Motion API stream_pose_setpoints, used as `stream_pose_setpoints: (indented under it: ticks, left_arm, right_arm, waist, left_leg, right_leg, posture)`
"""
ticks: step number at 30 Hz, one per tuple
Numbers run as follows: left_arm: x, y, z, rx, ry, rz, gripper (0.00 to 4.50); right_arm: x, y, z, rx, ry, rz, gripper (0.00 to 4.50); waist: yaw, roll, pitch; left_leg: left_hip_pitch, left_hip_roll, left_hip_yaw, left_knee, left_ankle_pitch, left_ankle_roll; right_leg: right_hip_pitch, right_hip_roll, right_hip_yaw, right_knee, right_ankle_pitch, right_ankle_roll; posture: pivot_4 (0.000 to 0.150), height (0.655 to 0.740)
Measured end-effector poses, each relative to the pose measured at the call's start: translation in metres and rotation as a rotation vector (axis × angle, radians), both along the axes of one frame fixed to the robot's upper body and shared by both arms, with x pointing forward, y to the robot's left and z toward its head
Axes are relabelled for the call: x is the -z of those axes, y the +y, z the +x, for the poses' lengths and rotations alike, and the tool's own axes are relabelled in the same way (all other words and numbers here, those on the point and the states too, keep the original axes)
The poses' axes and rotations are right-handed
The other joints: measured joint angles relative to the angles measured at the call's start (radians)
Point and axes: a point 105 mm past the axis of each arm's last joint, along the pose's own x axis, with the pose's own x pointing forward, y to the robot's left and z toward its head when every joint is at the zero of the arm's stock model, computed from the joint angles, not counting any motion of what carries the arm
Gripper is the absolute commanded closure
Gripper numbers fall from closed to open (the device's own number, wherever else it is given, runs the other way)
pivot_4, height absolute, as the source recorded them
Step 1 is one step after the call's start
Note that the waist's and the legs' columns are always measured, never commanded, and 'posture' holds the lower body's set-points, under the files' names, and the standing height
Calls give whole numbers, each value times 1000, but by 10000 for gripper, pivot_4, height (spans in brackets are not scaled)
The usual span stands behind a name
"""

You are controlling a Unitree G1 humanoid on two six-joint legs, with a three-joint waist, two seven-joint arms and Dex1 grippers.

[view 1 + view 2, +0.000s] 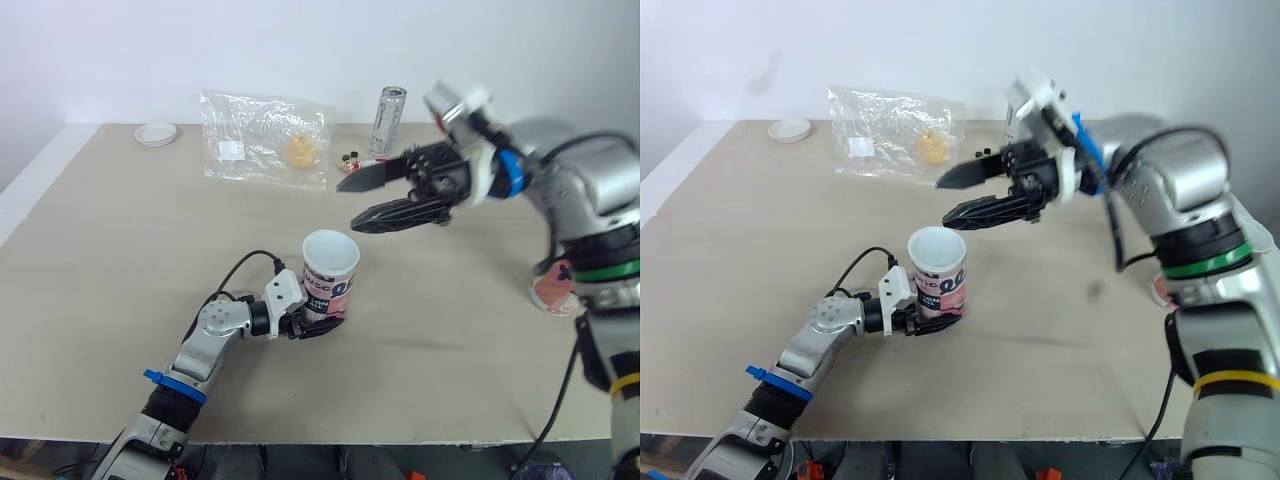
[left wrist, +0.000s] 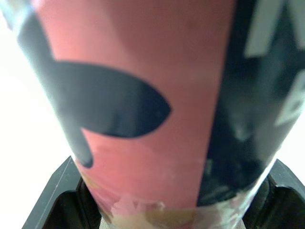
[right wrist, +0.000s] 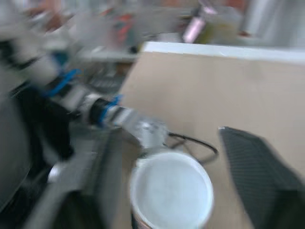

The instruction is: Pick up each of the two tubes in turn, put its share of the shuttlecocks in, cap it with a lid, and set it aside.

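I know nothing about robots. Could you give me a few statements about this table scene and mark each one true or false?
1. The left end effector grips the pink tube, which stands upright on the table. True.
2. The right end effector carries a shuttlecock. False: its fingers are open and empty, in the air beyond the tube.
3. The tube is capped. False: its mouth is open, and a white lid lies by the table's far left corner.
4. A silver can stands near the table's far edge, beside a clear plastic bag. True.
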Motion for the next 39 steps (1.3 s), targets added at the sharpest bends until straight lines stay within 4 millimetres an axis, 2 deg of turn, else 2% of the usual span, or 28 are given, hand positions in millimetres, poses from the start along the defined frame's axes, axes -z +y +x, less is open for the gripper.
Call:
stream_pose_setpoints:
  ticks: [1, 4, 7, 13, 22, 39]
  left_arm:
    - [0, 1, 0, 0, -2, 2, 14096]
    - [-1, 1, 0, 3, -4, 4, 14096]
    - [-1, 1, 0, 4, -4, 4, 14096]
    - [-1, 1, 0, 2, -4, 5, 14096]
    - [0, 1, 0, 0, -3, 5, 14096]
    - [1, 1, 1, -8, 0, 4, 14096]
  right_arm:
    - [10, 2, 4, 44, 23, 9, 30328]
    - [20, 10, 5, 84, 17, 13, 44502]
    - [20, 17, 3, 99, -29, 13, 44502]
    - [28, 18, -5, 80, -8, -17, 44502]
    - [41, 21, -7, 61, -37, -156, 44502]
    - [40, 26, -8, 37, -100, -320, 44502]
  waist:
    - [0, 0, 0]
    - [0, 1, 0]
    - [0, 1, 0]
    - [0, 1, 0]
    - [-1, 1, 0]
    - [-1, 1, -1]
  left_leg:
    - [0, 0, 0, 0, 0, 0]
    - [-1, 0, -2, -1, 0, 0]
    - [-1, 0, -2, -1, 0, 0]
    - [-1, 0, -2, -1, 0, 0]
    - [0, 0, -2, -1, 0, 0]
    - [0, 0, -2, -1, 0, 0]
  right_leg:
    - [0, 1, 0, 0, 0, 0]
    - [0, 2, 0, 0, -1, 1]
    - [0, 2, 0, 0, -1, 1]
    - [0, 2, 0, 0, -1, 1]
    - [0, 2, 0, 0, -1, 1]
    - [0, 2, 0, 0, -1, 0]
  posture:
    - [1500, 7400]
    - [1500, 7400]
    - [1500, 7400]
    - [1500, 7400]
    - [1500, 7400]
    - [1500, 7400]
